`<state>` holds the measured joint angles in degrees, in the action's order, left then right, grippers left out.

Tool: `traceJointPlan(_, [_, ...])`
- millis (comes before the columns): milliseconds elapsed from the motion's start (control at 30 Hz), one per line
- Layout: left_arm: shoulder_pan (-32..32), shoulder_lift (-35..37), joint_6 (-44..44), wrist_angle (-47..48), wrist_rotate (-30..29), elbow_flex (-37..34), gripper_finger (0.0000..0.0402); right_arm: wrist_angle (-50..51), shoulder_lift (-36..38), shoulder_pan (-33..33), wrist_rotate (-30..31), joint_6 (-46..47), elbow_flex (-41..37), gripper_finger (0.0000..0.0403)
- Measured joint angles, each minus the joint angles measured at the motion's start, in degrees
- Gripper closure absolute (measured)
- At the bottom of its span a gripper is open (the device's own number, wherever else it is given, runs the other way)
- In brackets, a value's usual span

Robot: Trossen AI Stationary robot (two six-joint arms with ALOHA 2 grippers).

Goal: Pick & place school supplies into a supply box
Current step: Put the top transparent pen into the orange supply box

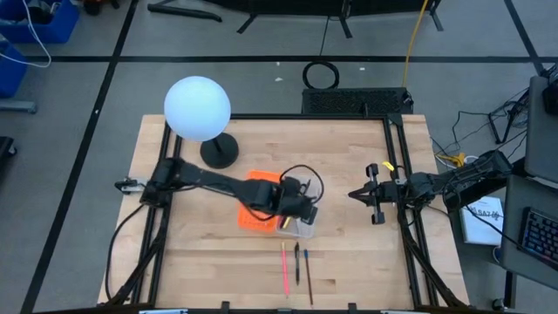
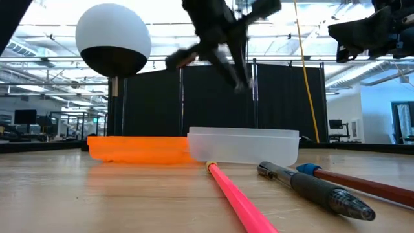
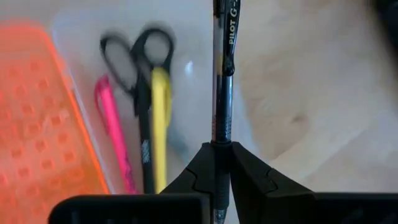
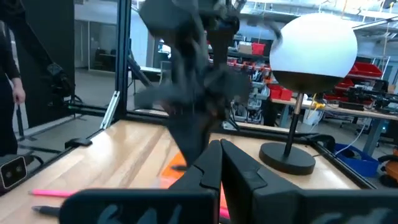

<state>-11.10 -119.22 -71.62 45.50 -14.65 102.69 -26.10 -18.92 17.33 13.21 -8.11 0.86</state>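
Observation:
The supply box lies open at mid-table, with an orange half (image 1: pixel 255 215) and a clear half (image 1: pixel 299 230). In the clear half (image 3: pixel 186 68) lie black-handled scissors (image 3: pixel 135 55), a pink pen (image 3: pixel 114 137), a yellow pen (image 3: pixel 160 118) and a dark pen (image 3: pixel 145 152). My left gripper (image 1: pixel 299 212) hangs over the box, shut on a black pen (image 3: pixel 222 81). A pink pen (image 1: pixel 284 269), a black pen (image 1: pixel 296 262) and a brown pencil (image 1: pixel 309 276) lie on the table nearer the front edge. My right gripper (image 1: pixel 356 194) waits shut at the right. My left gripper pinches the black pen's barrel (image 3: pixel 221 134) between its two fingers, on the part away from the clip end (image 3: pixel 231 25). The fingers slant downward, and the pen lies across their tips. The pen is lifted clear, over the clear half's edge.
A white globe lamp (image 1: pixel 198 108) on a black foot (image 1: pixel 218 153) stands at the far left of the table. Black frame rails (image 1: pixel 397 174) run along the table's sides. Bare wood lies to the right of the box.

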Motion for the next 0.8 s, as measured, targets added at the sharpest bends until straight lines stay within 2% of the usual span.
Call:
traceJointPlan(133, [1.56,-2.88,-0.16,0.27,3.73,-0.02,0.0371,0.19,-0.02,0.02,-0.02,0.40,0.00,0.0403])
traceJointPlan(300, [2.58,-5.57,-0.47,1.46,4.21,-0.03,0.0372,0.13,0.00,0.00,-0.38,2.92,0.00,0.0403])
traceJointPlan(500, [2.82,-7.62,-1.78,0.75,5.35,-0.02,0.0372,-0.65,-0.06,0.00,-4.44,2.94,0.00,0.0403])
traceJointPlan(800, [1.94,-8.45,-2.25,1.33,5.70,0.00,0.0389,-0.65,-0.26,0.00,-4.66,2.98,0.00,0.0403])
